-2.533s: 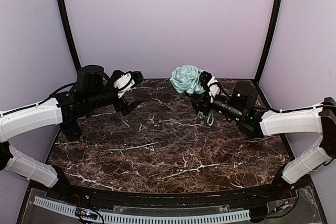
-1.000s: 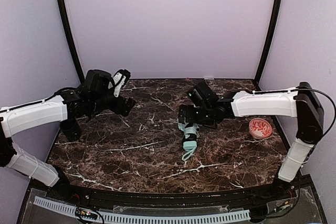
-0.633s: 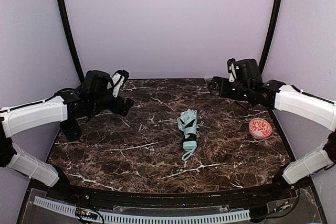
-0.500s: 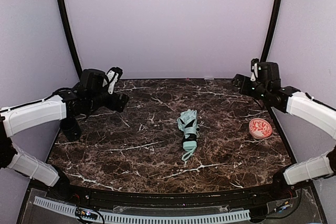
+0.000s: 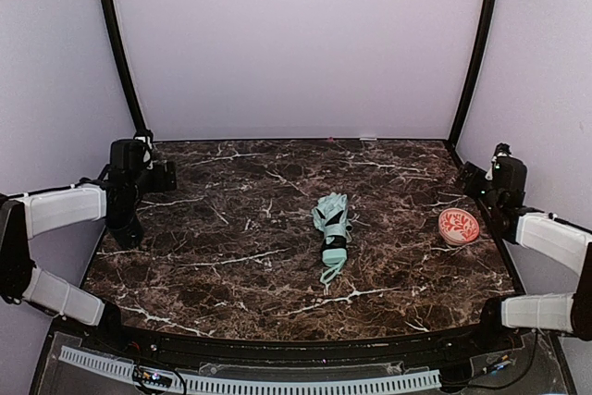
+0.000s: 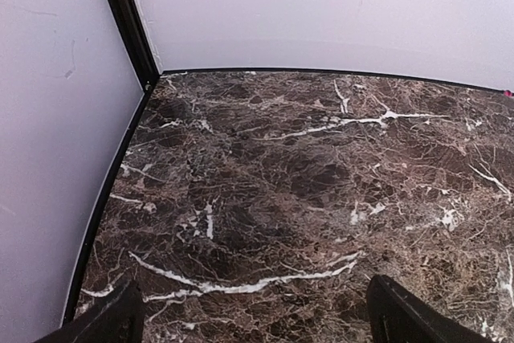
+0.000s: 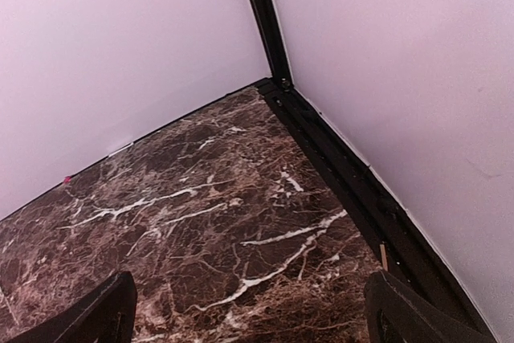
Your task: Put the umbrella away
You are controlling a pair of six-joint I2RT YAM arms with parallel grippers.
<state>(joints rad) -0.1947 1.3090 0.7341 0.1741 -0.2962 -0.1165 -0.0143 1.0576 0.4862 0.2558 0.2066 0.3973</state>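
The umbrella [image 5: 331, 227] lies folded into a mint-green bundle at the middle of the marble table [image 5: 231, 265], its handle and strap towards the near edge. Nothing touches it. My left gripper [image 5: 163, 176] is drawn back at the far left edge, well away from the umbrella. In the left wrist view the left gripper [image 6: 253, 327] is open over bare marble. My right gripper [image 5: 473, 178] sits back at the far right edge. In the right wrist view the right gripper [image 7: 249, 319] is open and faces the back right corner. Neither wrist view shows the umbrella.
A small red patterned bowl [image 5: 459, 226] stands on the table near the right edge, close to the right arm. Pale walls with black corner posts [image 5: 118, 53] close in the table at the back and sides.
The right arm brought the umbrella down to the table centre, let go of it and pulled back to the right edge. The left arm drew back to the left edge.
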